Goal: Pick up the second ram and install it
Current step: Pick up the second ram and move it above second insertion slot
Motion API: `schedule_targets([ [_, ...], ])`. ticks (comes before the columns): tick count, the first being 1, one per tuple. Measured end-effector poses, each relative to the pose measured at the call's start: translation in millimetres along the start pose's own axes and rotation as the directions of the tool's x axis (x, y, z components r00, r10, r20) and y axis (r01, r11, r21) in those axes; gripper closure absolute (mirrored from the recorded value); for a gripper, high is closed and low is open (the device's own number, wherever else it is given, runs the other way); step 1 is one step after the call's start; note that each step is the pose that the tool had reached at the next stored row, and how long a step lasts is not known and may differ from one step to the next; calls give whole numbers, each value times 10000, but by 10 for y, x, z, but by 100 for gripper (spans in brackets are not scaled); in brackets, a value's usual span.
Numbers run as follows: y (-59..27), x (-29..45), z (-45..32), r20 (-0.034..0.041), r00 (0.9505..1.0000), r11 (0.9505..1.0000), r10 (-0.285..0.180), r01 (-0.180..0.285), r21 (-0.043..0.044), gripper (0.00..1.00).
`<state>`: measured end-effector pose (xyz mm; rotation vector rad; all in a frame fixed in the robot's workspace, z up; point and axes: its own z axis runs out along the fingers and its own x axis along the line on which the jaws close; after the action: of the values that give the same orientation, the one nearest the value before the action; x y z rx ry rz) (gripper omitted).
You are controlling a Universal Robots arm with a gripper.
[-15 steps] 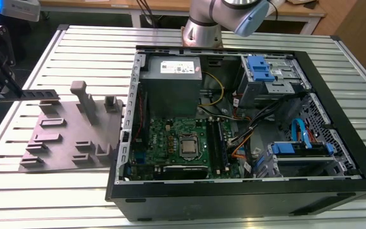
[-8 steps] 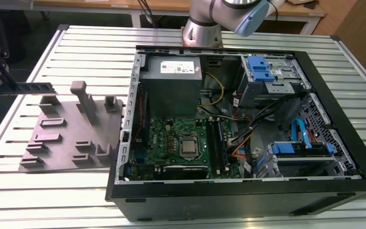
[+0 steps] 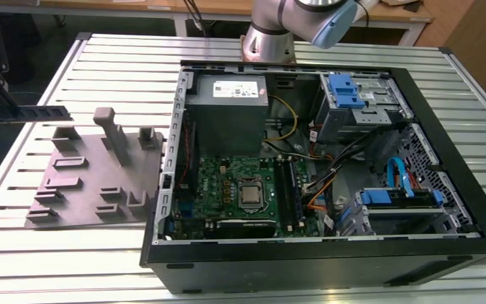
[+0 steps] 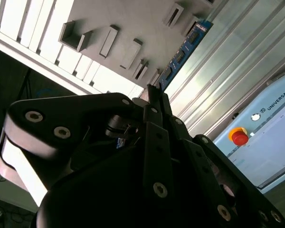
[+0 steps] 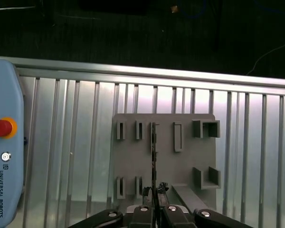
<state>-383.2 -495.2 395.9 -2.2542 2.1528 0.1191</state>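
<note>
Over matte grey fixture [image 3: 91,183], I see gripper [image 5: 155,191] clamped on ram [image 4: 183,51]: thin flat blue-green board, chips probably black.

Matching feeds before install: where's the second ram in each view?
Exterior view: the second ram at the exterior view's left edge.
Second wrist view: blue strip ahead of the tool.
First wrist view: thin edge-on line before the grey fixture block.
Shared landmark: that block.
</note>
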Motion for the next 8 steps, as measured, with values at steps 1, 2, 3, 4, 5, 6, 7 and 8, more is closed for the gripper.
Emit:
schedule_targets([
  [1,0,0,0,0,10000,10000,0,0,0,86],
  [2,0,0,0,0,10000,10000,0,0,0,86],
  [3,-8,0,-2,-1,10000,10000,-2,2,-2,86],
  [4,-21,0,-3,-2,10000,10000,-1,1,-3,86],
  [5,-43,2,-2,0,10000,10000,0,0,-1,86],
  [6,-71,3,-3,0,10000,10000,0,0,-2,86],
  [7,-103,5,-5,-1,10000,10000,0,0,-3,86],
  [8,-138,6,-6,0,10000,10000,0,0,-4,86],
])
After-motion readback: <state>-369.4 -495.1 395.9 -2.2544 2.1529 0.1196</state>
